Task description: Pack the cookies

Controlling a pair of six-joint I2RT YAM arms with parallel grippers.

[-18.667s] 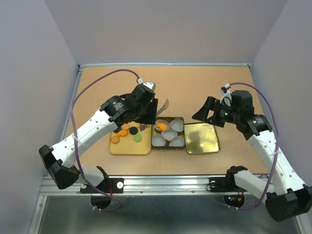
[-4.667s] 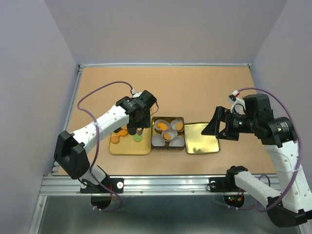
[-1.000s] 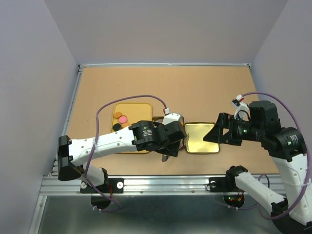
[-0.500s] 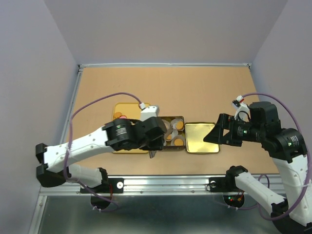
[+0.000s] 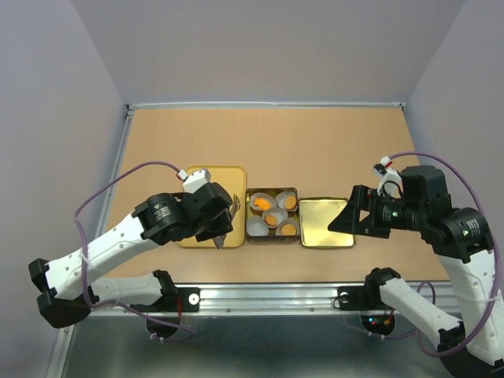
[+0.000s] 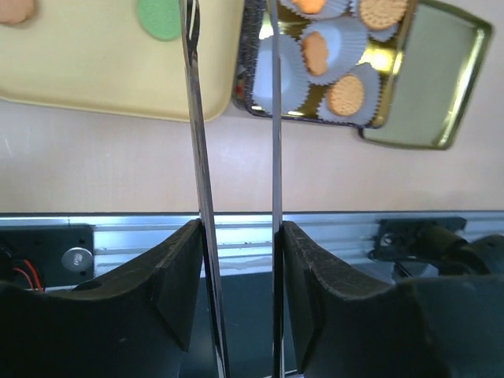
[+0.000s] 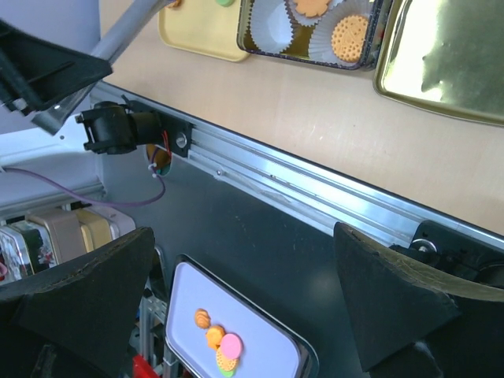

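Cookies [image 6: 344, 94]: several sit in white paper cups [image 6: 316, 49] inside the tin [image 5: 272, 214]; green one [image 6: 160, 16] remains on yellow tray [image 6: 94, 75]. Thin, light, likely brittle; pinch across edges. Left gripper [image 6: 234, 118] open, empty. Right gripper [image 7: 244, 299] spread, idle.

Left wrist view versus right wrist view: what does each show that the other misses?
Only the left wrist view clearly shows the left hand's long thin fingers apart and empty, and a green cookie on the yellow tray. Only the right wrist view shows the right hand's dark fingers, wide apart, above the floor below the table. Both show the tin of paper cups with orange cookies and the gold lid.
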